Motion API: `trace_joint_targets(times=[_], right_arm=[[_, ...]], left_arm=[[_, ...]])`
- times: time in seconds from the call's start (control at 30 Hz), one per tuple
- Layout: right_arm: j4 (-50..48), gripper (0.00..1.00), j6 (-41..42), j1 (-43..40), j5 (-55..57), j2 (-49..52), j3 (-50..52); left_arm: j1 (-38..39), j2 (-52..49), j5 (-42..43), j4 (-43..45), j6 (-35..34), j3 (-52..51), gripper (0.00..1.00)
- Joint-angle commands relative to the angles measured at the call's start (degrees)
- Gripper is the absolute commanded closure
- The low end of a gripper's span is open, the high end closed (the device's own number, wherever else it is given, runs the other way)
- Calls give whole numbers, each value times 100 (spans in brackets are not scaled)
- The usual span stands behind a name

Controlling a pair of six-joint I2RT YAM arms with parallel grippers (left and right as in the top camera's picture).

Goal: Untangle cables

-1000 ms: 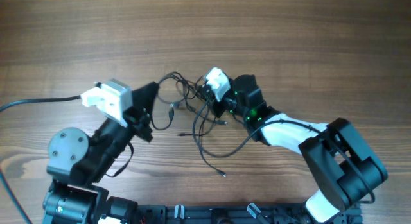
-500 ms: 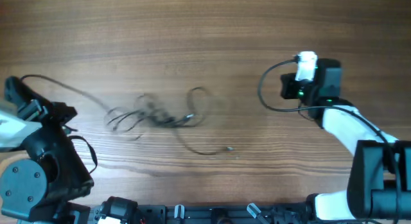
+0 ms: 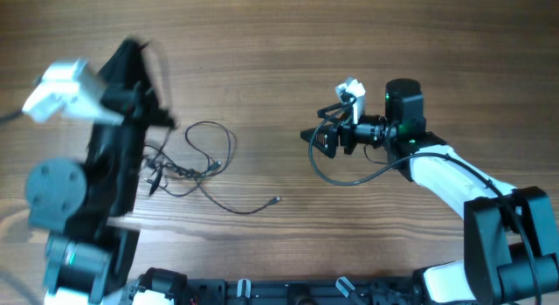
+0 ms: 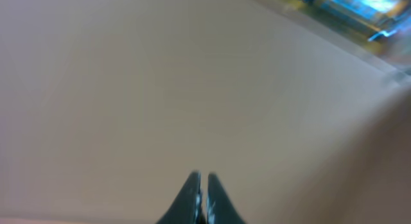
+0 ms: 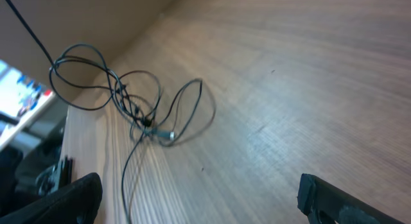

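Lying in a loose bunch on the wooden table (image 3: 288, 43), the cables (image 3: 194, 161) sit left of centre in the overhead view. The right gripper (image 5: 196, 189), well apart at their right, gapes wide and empty. The left gripper (image 4: 201, 189) is pinched closed on a cable.

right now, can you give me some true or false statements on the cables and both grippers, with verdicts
1. The right gripper holds a cable. False: its jaws stand wide open and empty.
2. The left gripper is shut. True.
3. The cables lie on the table between the two arms. True.
4. The cables are sorted into separate straight strands. False: they loop together in one bunch.
5. One plug end trails out of the bunch. True.
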State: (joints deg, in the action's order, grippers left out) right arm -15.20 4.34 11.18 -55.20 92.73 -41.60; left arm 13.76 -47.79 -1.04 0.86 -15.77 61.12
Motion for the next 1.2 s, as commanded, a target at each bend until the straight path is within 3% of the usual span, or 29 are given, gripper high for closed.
trace_joint_targets(times=[0.0,0.03,0.1,0.2,0.27,0.37,0.5,0.6,0.7,0.8,0.9,1.07,1.17], right_arm=[[-44,0,813,-522,61,-114,-7],[31,0,990,-772,59,-114,-7],[122,0,1165,-1064,-2,-114,-7],[411,0,1255,-1368,-26,-114,-7],[608,0,1193,-1401,-24,-114,-7],[901,0,767,-1248,-31,-111,-4],[857,0,85,-881,52,-111,-4],[861,0,50,-695,643,-111,-4],[831,0,-26,-466,1519,-79,-4],[664,5,-435,-177,1537,-31,-4],[166,14,-535,181,1541,61,-4],[-306,14,-2503,737,2345,372,-4],[-719,15,-2879,802,2498,629,-4]], left_arm=[[44,-804,2463,1777,-1303,52,96],[170,-1071,2769,2636,-1646,52,96],[448,-1377,2865,3499,-1978,57,96],[979,-1698,2868,3606,-2063,83,96],[1126,-1722,2837,2848,-2013,83,96],[1147,-1720,2557,1010,-1655,83,96],[1025,-1537,2522,258,-807,83,96],[765,-1222,2435,-573,-223,83,96],[385,-903,1602,-1923,-68,83,96],[-13,-684,1156,-3084,-66,83,96],[-284,-577,1139,-3560,-42,83,96],[-507,-584,1137,-3611,63,83,96],[-520,-584,1137,-3628,63,83,96]])
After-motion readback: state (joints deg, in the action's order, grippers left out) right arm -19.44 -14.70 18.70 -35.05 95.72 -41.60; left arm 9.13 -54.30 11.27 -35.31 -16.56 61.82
